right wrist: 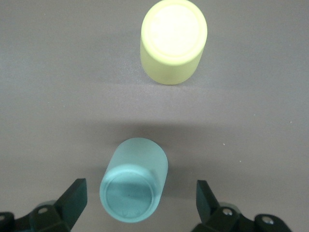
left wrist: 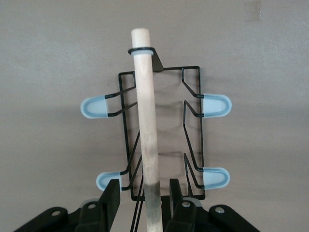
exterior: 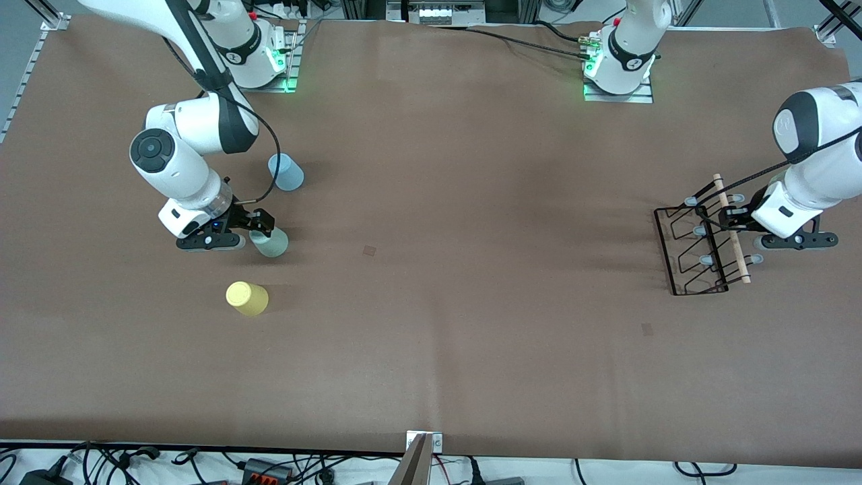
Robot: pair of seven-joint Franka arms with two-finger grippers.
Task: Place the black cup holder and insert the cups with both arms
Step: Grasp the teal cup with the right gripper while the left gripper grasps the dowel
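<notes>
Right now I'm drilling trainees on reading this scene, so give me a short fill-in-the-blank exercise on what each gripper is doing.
1. The left gripper straddles the rack's wooden ____.
2. The right gripper is open around the ____ cup.
3. Of the three cups, the ____ one lies nearest the front camera.
4. The light blue cup stands ____ from the front camera than the sage green one.

Missing words: handle; sage green; yellow; farther

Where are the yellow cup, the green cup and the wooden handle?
yellow cup (exterior: 247, 298), front view, on its side wall.
green cup (right wrist: 134, 186), right wrist view, on its flat base.
wooden handle (left wrist: 146, 111), left wrist view, mid-rod.
</notes>
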